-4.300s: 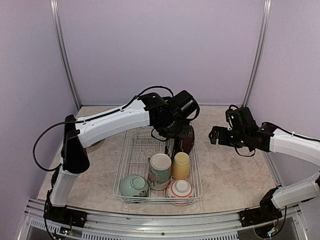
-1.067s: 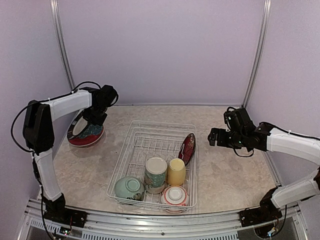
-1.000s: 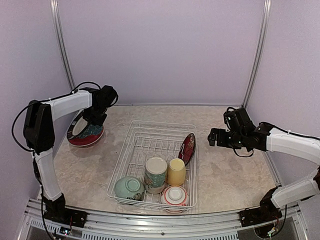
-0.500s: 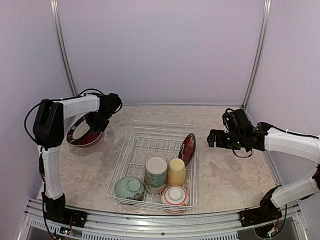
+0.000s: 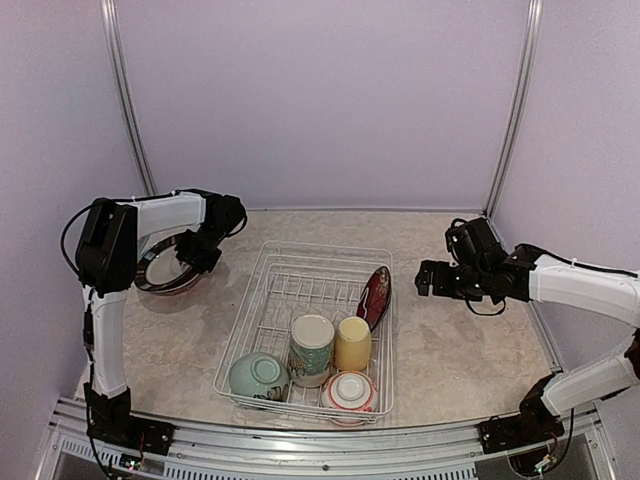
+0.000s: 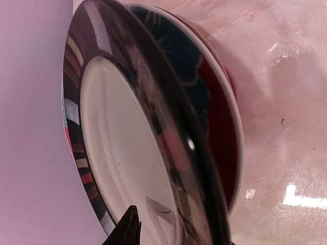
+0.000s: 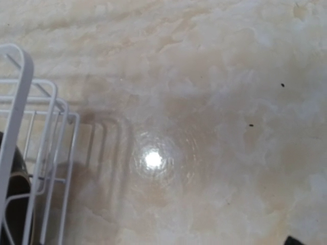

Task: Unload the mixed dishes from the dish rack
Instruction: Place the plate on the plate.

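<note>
The white wire dish rack (image 5: 300, 290) stands mid-table. It holds a red floral plate (image 5: 377, 296) on edge, a tall green patterned mug (image 5: 313, 346), a yellow cup (image 5: 352, 343), a pale-green bowl (image 5: 257, 375) and a red-and-white bowl (image 5: 350, 390). At the far left a dark-rimmed plate (image 5: 158, 265) lies tilted on a red plate (image 6: 217, 127); the dark-rimmed plate fills the left wrist view (image 6: 117, 153). My left gripper (image 5: 197, 250) straddles its rim, open, with one fingertip (image 6: 127, 230) just off the white face. My right gripper (image 5: 428, 277) hovers open and empty right of the rack.
The rack's right edge (image 7: 20, 117) shows in the right wrist view over the marble tabletop (image 7: 204, 127). Purple walls close the back and both sides, and the plate stack sits close to the left wall (image 6: 25, 102). A metal rail runs along the near edge (image 5: 320, 440).
My left arm carried the dark-rimmed plate from the rack to the left stack. Over the last second it lowered the plate and slid slightly right and down. The right arm barely moved.
</note>
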